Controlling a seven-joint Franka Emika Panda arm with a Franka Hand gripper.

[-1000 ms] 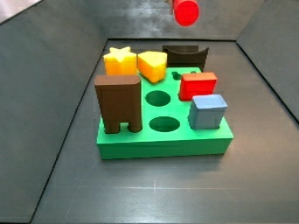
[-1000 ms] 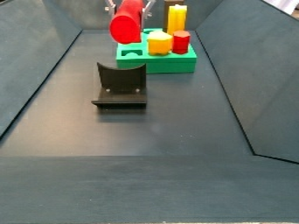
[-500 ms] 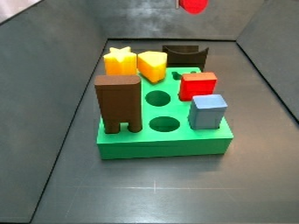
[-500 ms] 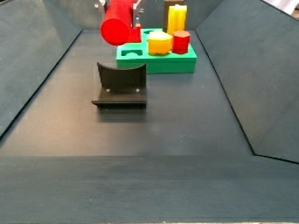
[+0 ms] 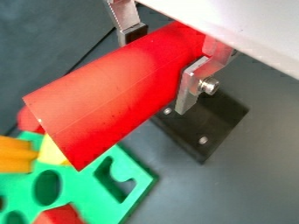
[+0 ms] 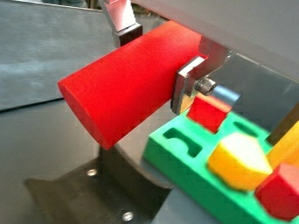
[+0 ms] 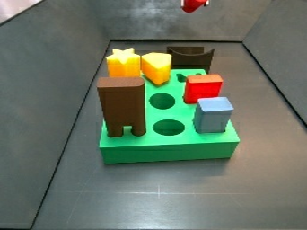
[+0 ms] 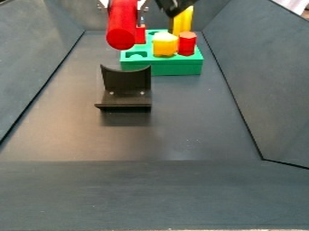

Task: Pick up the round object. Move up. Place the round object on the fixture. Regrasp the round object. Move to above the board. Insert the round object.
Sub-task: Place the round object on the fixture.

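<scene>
The gripper (image 5: 163, 54) is holding the peg (image 5: 117, 92) between its jaws, lying sideways, high above the floor between the fixture (image 8: 123, 88) and the board (image 8: 169, 61). Pickup and lift appear done; placing on the fixture, regrasping and insertion are remaining.

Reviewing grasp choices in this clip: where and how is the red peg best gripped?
Across its round side near the middle, as in both wrist views: the gripper, raised above the fixture, has its silver fingers clamped on opposite curved sides of the round object. The free ends on both sides probably leave room for cradling and regrasping.
</scene>
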